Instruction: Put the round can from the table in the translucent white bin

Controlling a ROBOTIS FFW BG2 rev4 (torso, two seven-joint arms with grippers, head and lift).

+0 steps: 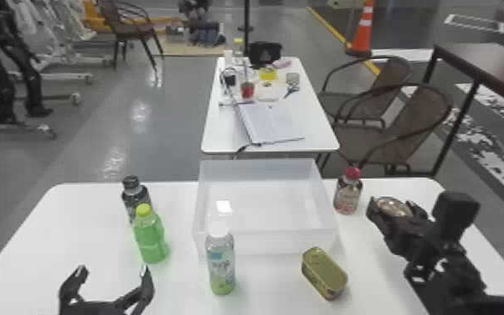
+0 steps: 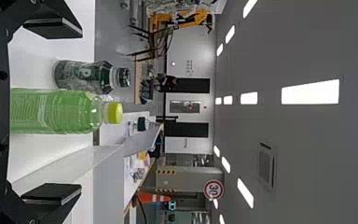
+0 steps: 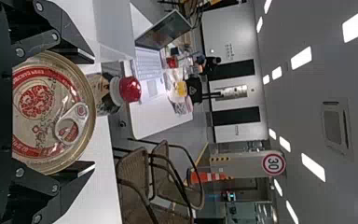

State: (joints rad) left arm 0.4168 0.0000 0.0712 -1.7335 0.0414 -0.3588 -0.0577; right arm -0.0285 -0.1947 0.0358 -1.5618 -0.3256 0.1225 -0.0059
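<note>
one can, pinched in the right gripper, bares its pull tab to the right wrist view; the head view puts it right of the bin. right arm slants over the table, left gripper spread.

Bin on table, bottles left and right, tin in front

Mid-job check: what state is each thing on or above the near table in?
Round can, lid on, gripped
Right gripper, closed on the can
Left gripper, open
Translucent white bin, open-topped
Green bottle, capped, upright
Dark bottle, capped, upright
White-capped bottle, closed, upright
Red-capped bottle, closed, upright
Rectangular tin, closed, lying flat
</note>
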